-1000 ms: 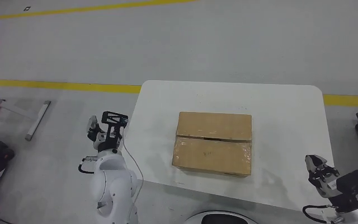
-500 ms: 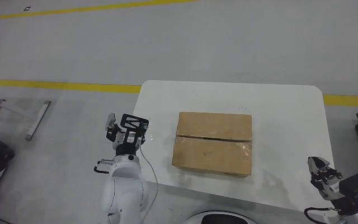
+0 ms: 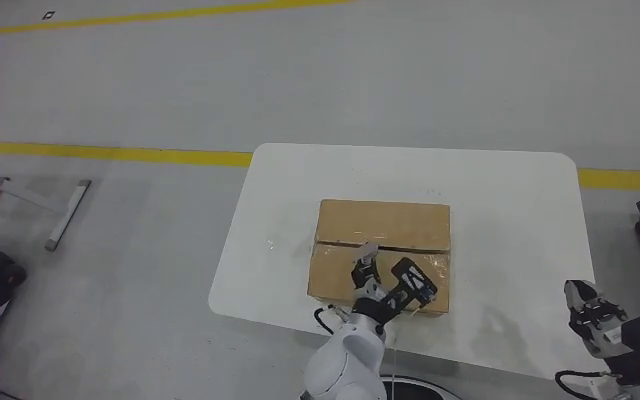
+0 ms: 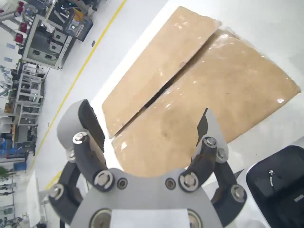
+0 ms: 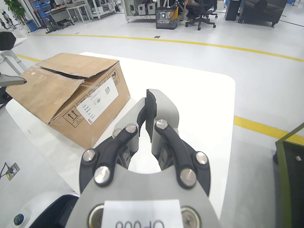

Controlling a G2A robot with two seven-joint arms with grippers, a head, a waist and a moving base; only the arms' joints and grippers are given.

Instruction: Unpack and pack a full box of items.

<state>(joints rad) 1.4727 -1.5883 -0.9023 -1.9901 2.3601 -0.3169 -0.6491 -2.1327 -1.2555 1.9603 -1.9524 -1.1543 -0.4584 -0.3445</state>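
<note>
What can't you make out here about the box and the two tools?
1. Contents of the box: hidden under its flaps in every view.
2. Whether the left tool touches the box: top and left wrist views look down on it, hiding any gap.
3. Print on the label: too small, right wrist view.
4. Arm behind the right tool: cut off at the top view's corner.

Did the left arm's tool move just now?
Yes. The left tool swung from beside the table, off its edge, across to the cardboard box, where it now sits open above the near flap.
</note>
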